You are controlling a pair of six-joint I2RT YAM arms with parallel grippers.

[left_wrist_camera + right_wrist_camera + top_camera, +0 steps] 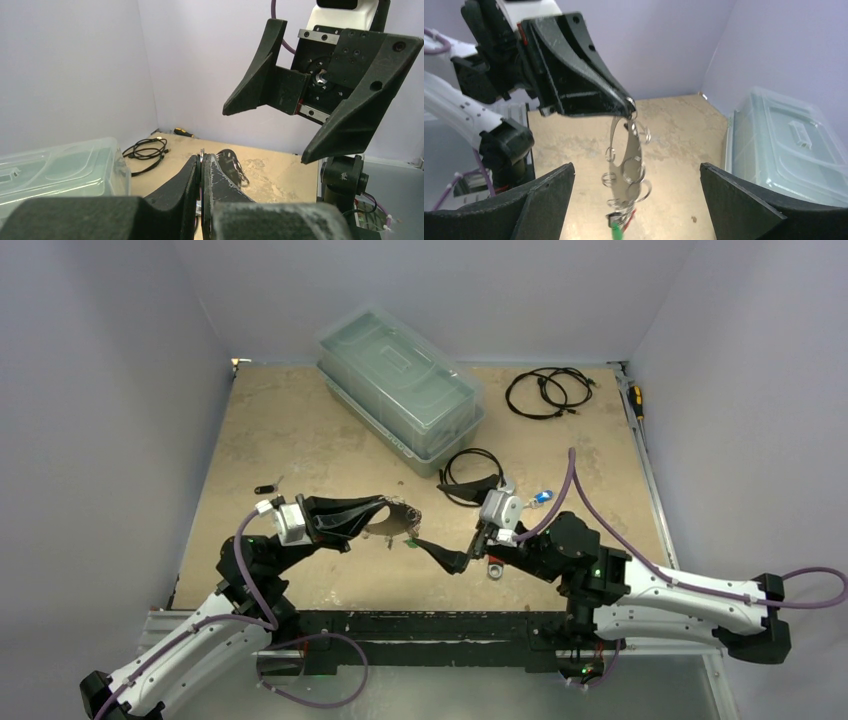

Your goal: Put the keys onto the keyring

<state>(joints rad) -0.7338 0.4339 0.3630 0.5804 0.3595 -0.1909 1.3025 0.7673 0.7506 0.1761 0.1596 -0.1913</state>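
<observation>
My left gripper [385, 504] is shut on the top edge of the keyring [392, 527], a thin silvery loop fringed with small rings, and holds it above the table. In the right wrist view the keyring [625, 159] hangs from the left gripper's tips, with a green tag [617, 233] and a red tag at its bottom. My right gripper [636, 170] is open and empty, its fingers either side of the hanging loop and apart from it. A blue-tagged key [543, 497] lies by the right wrist. A small black key [264, 489] lies behind the left arm.
A clear lidded plastic box [400, 385] stands at the back middle. One black cable coil [470, 472] lies just behind the right gripper, another [548, 392] at the back right. A yellow-and-black screwdriver [635, 400] lies along the right edge.
</observation>
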